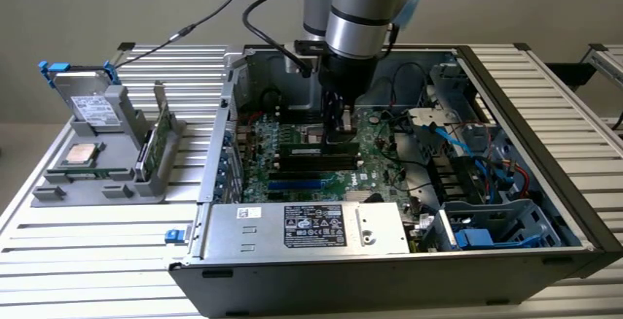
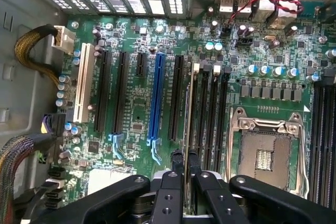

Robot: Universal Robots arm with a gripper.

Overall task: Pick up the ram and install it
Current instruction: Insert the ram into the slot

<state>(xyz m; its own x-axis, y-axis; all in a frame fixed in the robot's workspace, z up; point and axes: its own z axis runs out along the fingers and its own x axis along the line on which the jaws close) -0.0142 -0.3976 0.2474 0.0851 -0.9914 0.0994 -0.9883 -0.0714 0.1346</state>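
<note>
In the wrist view the ram (image 2: 187, 114) appears edge-on as a thin green strip. My gripper (image 2: 185, 157) is shut on it, one black finger (image 2: 176, 167) on each side. The stick stands upright along the outermost of the black memory slots (image 2: 210, 114), beside the open processor socket (image 2: 265, 153). I cannot tell whether it is seated in the slot or just above it. In the exterior view my gripper (image 1: 341, 136) reaches straight down into the open computer case (image 1: 526, 100), onto the green motherboard (image 1: 375, 151).
Long black and blue expansion slots (image 2: 156, 98) lie on the ram's other side. Cables (image 1: 467, 144) and a drive cage (image 1: 492, 224) crowd the case at the exterior view's right. A grey fixture (image 1: 58, 187) outside the case holds a processor chip (image 1: 80, 155) and an upright green board (image 1: 160, 138).
</note>
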